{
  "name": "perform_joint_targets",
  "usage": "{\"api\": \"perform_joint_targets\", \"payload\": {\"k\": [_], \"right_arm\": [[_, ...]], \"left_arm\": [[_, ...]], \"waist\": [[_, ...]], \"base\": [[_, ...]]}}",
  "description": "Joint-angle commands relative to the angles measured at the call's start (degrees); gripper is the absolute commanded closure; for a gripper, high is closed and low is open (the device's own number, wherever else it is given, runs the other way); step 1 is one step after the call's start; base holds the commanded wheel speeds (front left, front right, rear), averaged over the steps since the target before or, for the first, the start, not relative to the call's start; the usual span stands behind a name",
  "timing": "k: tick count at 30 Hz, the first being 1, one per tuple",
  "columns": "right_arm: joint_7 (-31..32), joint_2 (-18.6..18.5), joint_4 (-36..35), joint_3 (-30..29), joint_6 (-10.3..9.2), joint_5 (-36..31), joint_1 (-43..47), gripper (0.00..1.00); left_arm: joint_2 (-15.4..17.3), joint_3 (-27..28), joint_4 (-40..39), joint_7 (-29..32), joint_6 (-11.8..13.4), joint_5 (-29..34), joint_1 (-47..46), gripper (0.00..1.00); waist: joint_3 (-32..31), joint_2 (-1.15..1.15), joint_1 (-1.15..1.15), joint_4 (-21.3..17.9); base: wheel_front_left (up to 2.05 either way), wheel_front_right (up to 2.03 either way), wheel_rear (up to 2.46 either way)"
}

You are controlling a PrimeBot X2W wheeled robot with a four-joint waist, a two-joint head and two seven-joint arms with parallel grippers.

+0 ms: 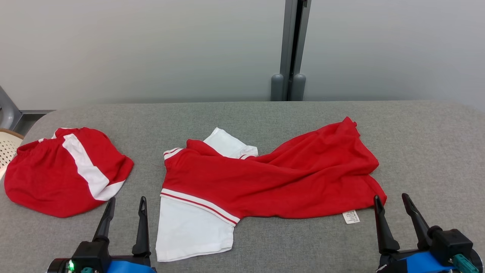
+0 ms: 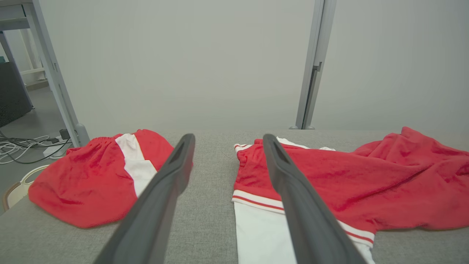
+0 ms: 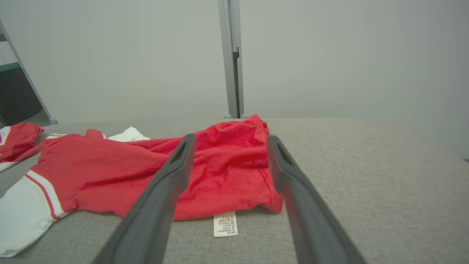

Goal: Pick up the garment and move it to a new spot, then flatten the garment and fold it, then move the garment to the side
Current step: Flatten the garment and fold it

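Observation:
The garment [image 1: 273, 178], red with white sleeves and striped trim, lies crumpled across the middle of the grey padded table [image 1: 428, 151]. One white sleeve [image 1: 189, 231] spreads toward the front edge, and a small white label [image 1: 351, 217] sticks out at the lower right hem. My left gripper [image 1: 127, 201] stands open just left of that sleeve, touching nothing. My right gripper [image 1: 390, 198] is open beside the garment's lower right corner. Along the left gripper [image 2: 228, 138] I see the garment [image 2: 366, 176] to the right. Along the right gripper [image 3: 231, 137] the garment [image 3: 128, 172] and label [image 3: 225, 223] lie just ahead.
A second red piece with a white stripe [image 1: 64, 170] lies bunched at the table's left end [image 2: 91, 176]. A pale woven basket [image 1: 7, 146] sits off the left edge. A grey post [image 1: 290, 49] stands behind the table against a plain wall. Bare table stretches to the right.

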Motion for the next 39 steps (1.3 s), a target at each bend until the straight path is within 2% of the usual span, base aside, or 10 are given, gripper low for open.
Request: {"api": "perform_joint_targets", "payload": {"k": [1,12,17,29,39], "right_arm": [[-0.2,0.1,0.2,0.0,0.01,0.5,0.4,0.00],[-0.2,0.1,0.8,0.2,0.01,0.9,0.0,0.00],[0.0,0.1,2.1,0.1,0.01,1.2,-0.3,0.00],[-0.2,0.1,10.5,-0.5,0.01,1.5,-2.5,0.00],[-0.2,0.1,10.9,0.1,0.01,1.9,-3.8,0.00]], "left_arm": [[0.0,0.1,0.0,0.0,0.1,0.5,0.4,0.00],[0.0,0.1,0.5,0.0,0.1,0.2,0.0,0.00],[0.0,-1.6,2.6,0.0,-0.1,-1.2,-0.3,0.00],[0.0,-6.0,15.6,0.0,-0.3,-5.6,-1.5,0.00],[0.0,-7.5,24.6,0.0,-0.6,-10.5,-3.5,0.00]], "waist": [[0.0,0.00,0.00,0.1],[0.3,0.00,0.00,0.3],[0.8,0.00,0.00,0.3],[2.7,0.00,0.00,-0.3],[3.5,0.00,0.00,-1.0]], "base": [[0.00,0.00,0.00],[0.00,0.00,0.00],[0.00,0.00,0.00],[0.00,0.00,0.00],[0.00,0.00,0.00]]}}
